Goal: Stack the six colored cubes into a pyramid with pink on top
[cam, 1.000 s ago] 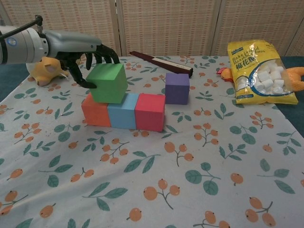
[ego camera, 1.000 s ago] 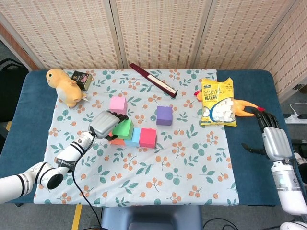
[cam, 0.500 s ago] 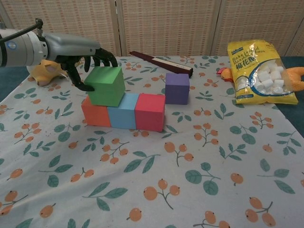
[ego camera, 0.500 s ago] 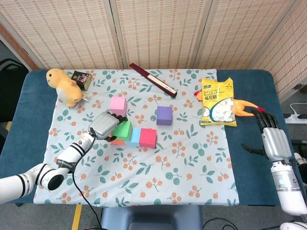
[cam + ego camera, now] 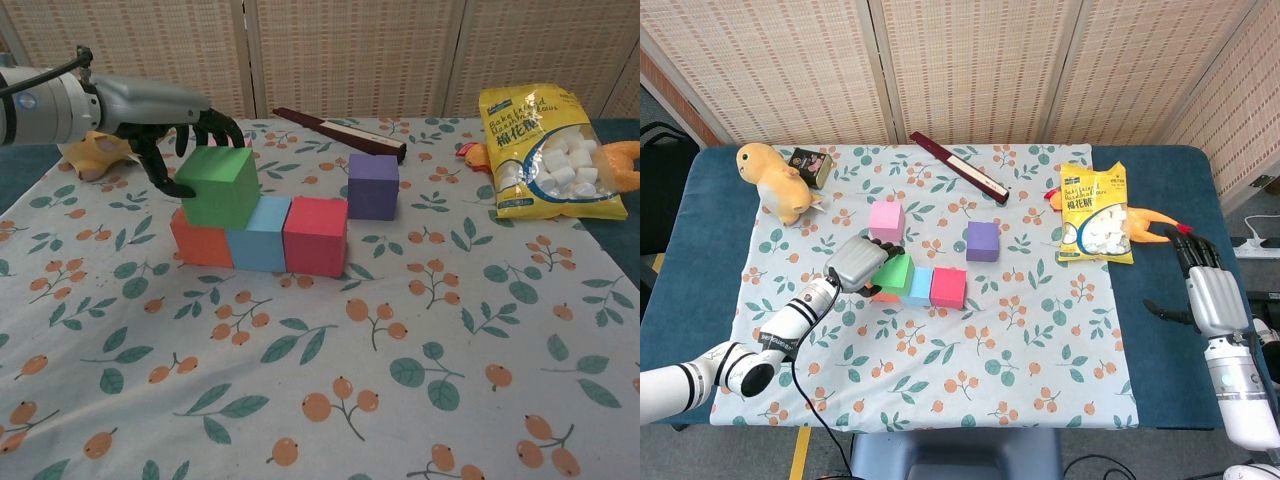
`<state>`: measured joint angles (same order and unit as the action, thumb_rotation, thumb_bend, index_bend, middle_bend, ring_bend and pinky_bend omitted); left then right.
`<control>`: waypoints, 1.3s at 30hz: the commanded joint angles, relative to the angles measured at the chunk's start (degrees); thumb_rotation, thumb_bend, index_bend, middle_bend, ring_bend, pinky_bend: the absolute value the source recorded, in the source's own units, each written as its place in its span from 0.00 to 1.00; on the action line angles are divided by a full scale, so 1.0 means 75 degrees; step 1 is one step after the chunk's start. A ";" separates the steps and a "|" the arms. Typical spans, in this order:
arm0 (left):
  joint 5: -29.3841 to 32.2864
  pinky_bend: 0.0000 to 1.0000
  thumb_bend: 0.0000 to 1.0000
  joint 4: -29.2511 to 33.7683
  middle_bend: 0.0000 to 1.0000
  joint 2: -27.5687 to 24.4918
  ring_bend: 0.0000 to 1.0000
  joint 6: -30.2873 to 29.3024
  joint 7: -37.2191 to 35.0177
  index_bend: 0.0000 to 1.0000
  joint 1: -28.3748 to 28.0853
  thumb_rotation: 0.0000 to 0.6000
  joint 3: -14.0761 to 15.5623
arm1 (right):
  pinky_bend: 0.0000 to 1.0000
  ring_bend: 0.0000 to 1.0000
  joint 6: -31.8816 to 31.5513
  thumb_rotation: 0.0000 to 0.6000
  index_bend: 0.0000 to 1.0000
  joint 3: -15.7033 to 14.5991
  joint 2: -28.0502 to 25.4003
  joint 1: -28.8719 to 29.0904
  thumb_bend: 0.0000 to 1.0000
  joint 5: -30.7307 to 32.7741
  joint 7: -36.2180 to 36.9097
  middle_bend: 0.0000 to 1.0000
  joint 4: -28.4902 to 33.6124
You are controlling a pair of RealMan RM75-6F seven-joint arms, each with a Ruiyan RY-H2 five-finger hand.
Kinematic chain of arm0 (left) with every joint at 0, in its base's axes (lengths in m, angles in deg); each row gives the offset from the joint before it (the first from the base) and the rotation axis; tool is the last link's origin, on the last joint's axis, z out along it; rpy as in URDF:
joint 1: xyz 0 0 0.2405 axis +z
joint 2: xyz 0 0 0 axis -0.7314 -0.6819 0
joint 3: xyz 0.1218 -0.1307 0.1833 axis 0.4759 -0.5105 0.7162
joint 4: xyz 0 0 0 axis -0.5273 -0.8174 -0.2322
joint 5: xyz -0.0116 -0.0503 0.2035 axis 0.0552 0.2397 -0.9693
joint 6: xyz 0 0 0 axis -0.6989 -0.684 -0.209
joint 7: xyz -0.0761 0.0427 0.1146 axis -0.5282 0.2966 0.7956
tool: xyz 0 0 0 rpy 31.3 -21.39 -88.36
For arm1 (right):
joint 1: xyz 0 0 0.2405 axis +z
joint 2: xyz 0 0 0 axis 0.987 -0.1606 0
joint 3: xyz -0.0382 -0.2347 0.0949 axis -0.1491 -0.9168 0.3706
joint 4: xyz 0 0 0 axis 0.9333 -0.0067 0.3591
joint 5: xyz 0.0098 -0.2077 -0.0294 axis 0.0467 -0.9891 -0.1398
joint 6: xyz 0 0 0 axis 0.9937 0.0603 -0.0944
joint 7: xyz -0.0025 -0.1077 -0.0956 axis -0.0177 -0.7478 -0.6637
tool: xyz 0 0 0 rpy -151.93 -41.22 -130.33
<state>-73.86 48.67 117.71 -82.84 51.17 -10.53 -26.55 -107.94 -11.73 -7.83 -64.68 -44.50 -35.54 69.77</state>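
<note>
Base row is laid — orange foam cube (image 5: 200,243), light-blue foam cube (image 5: 261,235), red foam cube (image 5: 315,236) touching. My left hand (image 5: 175,115) grips the green foam cube (image 5: 221,187) above orange and blue. Purple foam cube (image 5: 373,186) waits; only the head view clearly shows the pink foam cube (image 5: 886,220) and my right hand (image 5: 1208,290), fingers apart — empty.

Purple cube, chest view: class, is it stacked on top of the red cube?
No, the purple cube stands on the tablecloth behind and to the right of the red cube.
</note>
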 commanded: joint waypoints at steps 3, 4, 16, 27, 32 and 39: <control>0.0085 0.37 0.35 -0.0010 0.24 0.0022 0.28 -0.0019 0.0048 0.27 -0.0018 1.00 0.0027 | 0.00 0.00 0.0013 1.00 0.00 0.0007 0.0000 -0.0003 0.08 0.0008 0.0001 0.07 0.0000; 0.0097 0.37 0.35 -0.0008 0.22 0.0026 0.27 -0.0027 0.0055 0.24 -0.0020 1.00 0.0030 | 0.00 0.00 0.0021 1.00 0.00 0.0006 -0.0007 -0.0005 0.08 0.0008 0.0004 0.07 0.0005; 0.0160 0.36 0.36 0.0117 0.05 0.0022 0.17 -0.0273 0.0167 0.10 0.0017 1.00 0.0065 | 0.00 0.00 0.0023 1.00 0.00 0.0026 -0.0040 -0.0037 0.08 -0.0005 0.0078 0.07 -0.0002; 0.0227 0.35 0.36 0.0489 0.02 -0.0102 0.14 -0.0477 0.0337 0.08 0.0101 1.00 0.0136 | 0.00 0.00 0.0009 1.00 0.00 0.0023 -0.0084 -0.0086 0.08 -0.0054 0.0198 0.07 -0.0017; 0.0310 0.33 0.36 0.0603 0.03 -0.0112 0.14 -0.0543 0.0435 0.09 0.0087 1.00 0.0120 | 0.00 0.00 0.0007 1.00 0.00 0.0005 -0.0088 -0.0102 0.08 -0.0098 0.0230 0.07 -0.0020; 0.0534 0.29 0.36 0.0780 0.03 -0.0192 0.09 -0.0487 0.0449 0.10 0.0021 1.00 0.0050 | 0.00 0.00 -0.0039 1.00 0.00 0.0006 -0.0132 -0.0148 0.08 -0.0136 0.0290 0.07 -0.0017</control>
<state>-70.01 54.42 116.36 -86.65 54.58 -10.26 -26.11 -108.24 -11.69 -8.82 -65.80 -45.52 -33.36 69.65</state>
